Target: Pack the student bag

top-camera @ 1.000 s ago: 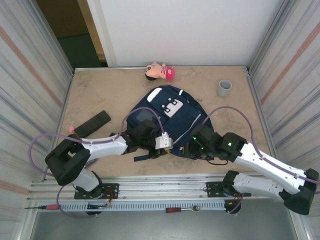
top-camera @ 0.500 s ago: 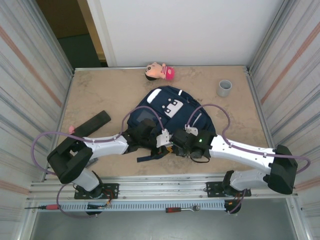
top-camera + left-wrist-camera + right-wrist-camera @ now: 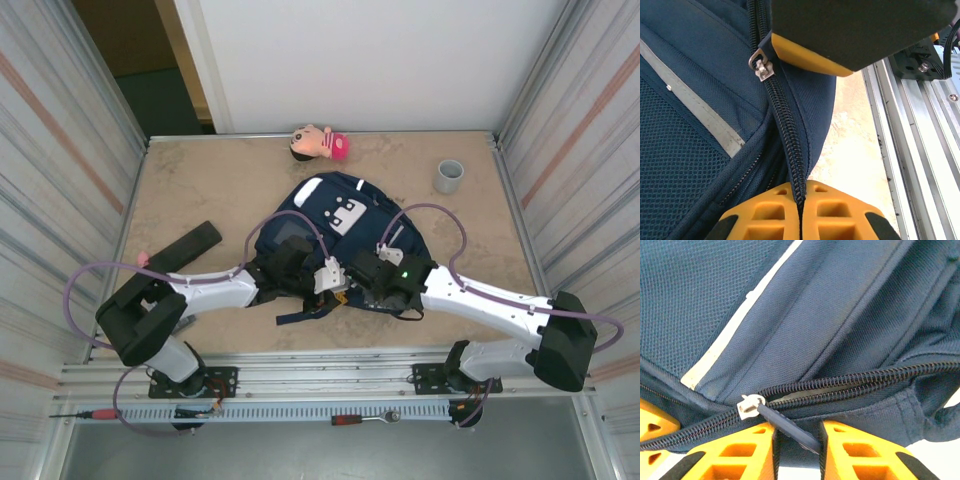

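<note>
The student bag (image 3: 340,225), navy with pale stripes and a white patch, lies flat mid-table. My left gripper (image 3: 801,200) is shut on the bag's zipper seam (image 3: 785,150) at its near edge (image 3: 338,292). Just right of it, my right gripper (image 3: 797,445) is at the same edge (image 3: 362,288), its jaws narrowly open. The dark zipper pull tab (image 3: 787,429) lies slanted in the gap, hanging from the silver slider (image 3: 751,406). The zipper is parted a little to the right of the slider. In the left wrist view the slider (image 3: 761,66) sits beside the right gripper's yellow pad (image 3: 810,56).
A doll (image 3: 320,143) lies at the far edge and a grey cup (image 3: 449,176) stands at the far right. A flat black object (image 3: 190,245) lies left of the bag. The metal rail (image 3: 330,385) runs along the near table edge, close on the near side of both grippers.
My right arm has lowered a little at the bag's near edge beside the left gripper, and its jaws have narrowed around the zipper pull. The left gripper has stayed clamped on the seam.
</note>
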{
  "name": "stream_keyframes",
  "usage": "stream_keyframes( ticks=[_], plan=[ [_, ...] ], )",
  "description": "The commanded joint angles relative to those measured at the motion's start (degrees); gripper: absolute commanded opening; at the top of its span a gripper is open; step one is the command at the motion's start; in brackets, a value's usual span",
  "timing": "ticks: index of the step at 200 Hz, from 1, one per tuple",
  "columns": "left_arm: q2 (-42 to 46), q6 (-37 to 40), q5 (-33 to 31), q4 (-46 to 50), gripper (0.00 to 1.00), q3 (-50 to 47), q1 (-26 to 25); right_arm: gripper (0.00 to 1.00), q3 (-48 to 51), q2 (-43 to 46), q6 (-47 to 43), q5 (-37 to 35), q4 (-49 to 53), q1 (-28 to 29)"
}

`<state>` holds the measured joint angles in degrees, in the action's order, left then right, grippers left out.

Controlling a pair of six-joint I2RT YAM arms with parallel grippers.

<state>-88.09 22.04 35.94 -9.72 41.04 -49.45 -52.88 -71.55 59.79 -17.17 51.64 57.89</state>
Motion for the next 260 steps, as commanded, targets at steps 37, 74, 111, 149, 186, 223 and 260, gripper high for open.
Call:
stream_keyframes(
  ticks=[37, 74, 111, 149, 186, 223, 260],
  plan=[
    [1.1, 0.9, 2.8, -0.2, 0.0, 0.6, 0.8, 0.04, -2.6, 1.9, -13.7, 10.8, 0.2, -3.0],
    [1.2, 4.5, -0.3, 2.1, 0.0, -0.5, 1.6, 0.0, 0.5, 6.4, -16.6, 21.1, 3.0, -8.9],
    [0.5, 8.3, -0.7, 5.7, 0.0, 0.2, 1.6, 0.0, 4.1, 12.1, -21.4, 31.1, 3.7, -17.2],
    [0.1, 9.3, -0.4, 5.7, 0.0, 0.0, 1.5, 0.0, 5.6, 14.5, -25.6, 39.8, 4.5, -24.0],
    [0.7, 9.3, -1.6, 5.5, 0.0, -0.9, 1.7, 0.0, 6.9, 14.5, -27.9, 38.4, 9.0, -31.5],
    [2.9, 6.3, -6.7, 2.5, 0.03, -3.3, 3.2, 0.0, 7.2, 14.4, -28.4, 40.2, 8.9, -37.2],
    [8.6, -10.0, -5.2, -0.3, 0.5, -4.4, 4.8, 0.0, 7.8, 16.1, -28.8, 47.4, 3.4, -34.8]
  ],
)
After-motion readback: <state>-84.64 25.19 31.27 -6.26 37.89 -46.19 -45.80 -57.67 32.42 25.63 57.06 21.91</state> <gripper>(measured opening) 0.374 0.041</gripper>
